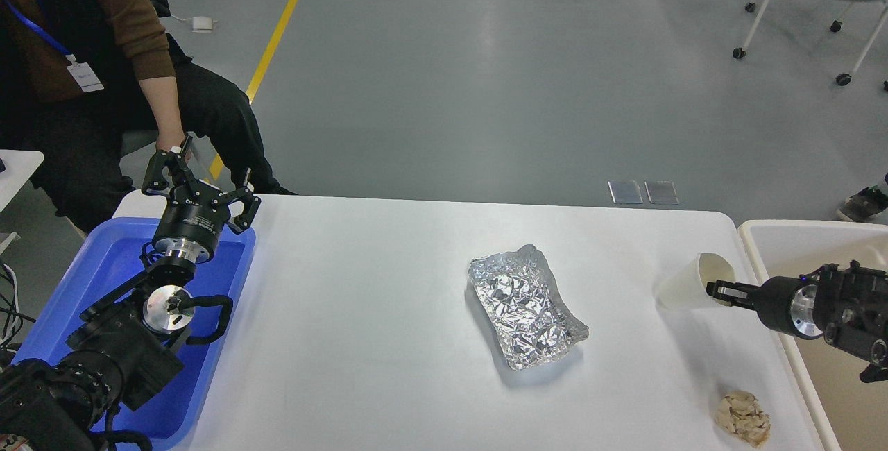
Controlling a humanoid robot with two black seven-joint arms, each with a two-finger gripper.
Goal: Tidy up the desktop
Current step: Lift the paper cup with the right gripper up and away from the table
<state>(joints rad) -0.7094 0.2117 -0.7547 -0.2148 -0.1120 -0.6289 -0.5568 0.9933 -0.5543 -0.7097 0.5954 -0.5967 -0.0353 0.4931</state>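
The white desktop (388, 340) holds a crumpled foil tray (525, 305) right of centre and a crumpled beige paper wad (743, 418) at the front right. My right gripper (719, 291) is shut on the rim of a white paper cup (683, 286). The cup is tipped on its side, mouth towards the right, near the desktop's right edge. My left gripper (201, 179) is open and empty, pointing level over the far end of the blue tray (104, 264).
A beige tub (798, 239) stands just off the desktop's right edge, under my right arm. A seated person (83, 55) is close behind the blue tray at the far left. Wheeled chair legs (756, 21) stand on the floor at the far right.
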